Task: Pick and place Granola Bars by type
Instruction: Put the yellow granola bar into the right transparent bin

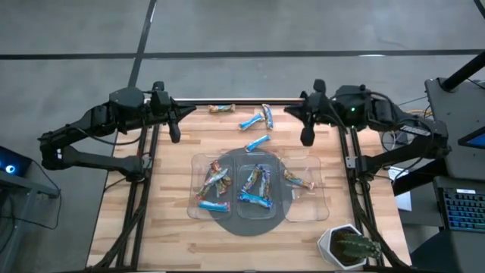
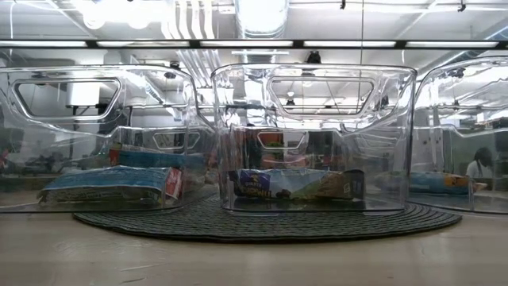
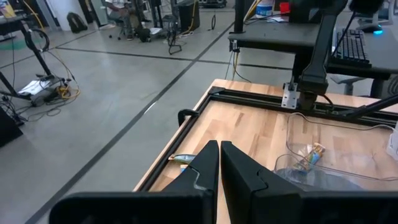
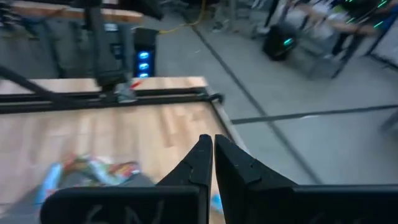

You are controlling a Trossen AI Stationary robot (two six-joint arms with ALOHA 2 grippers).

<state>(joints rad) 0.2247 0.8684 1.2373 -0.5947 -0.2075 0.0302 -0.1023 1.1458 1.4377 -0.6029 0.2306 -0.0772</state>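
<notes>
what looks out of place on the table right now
Four granola bars lie loose on the bare wood beyond the trays: an orange-brown bar at the far edge and three blue bars nearer. Both grippers are shut and empty.

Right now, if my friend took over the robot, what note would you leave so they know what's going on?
Left gripper: shut, empty, at the table's back left.
Right gripper: shut, empty, at the back right.
Done: some granola bars lie in the three clear trays: left, middle, right.
Left: four loose bars on the wood behind the trays. Sort them by type.
</notes>
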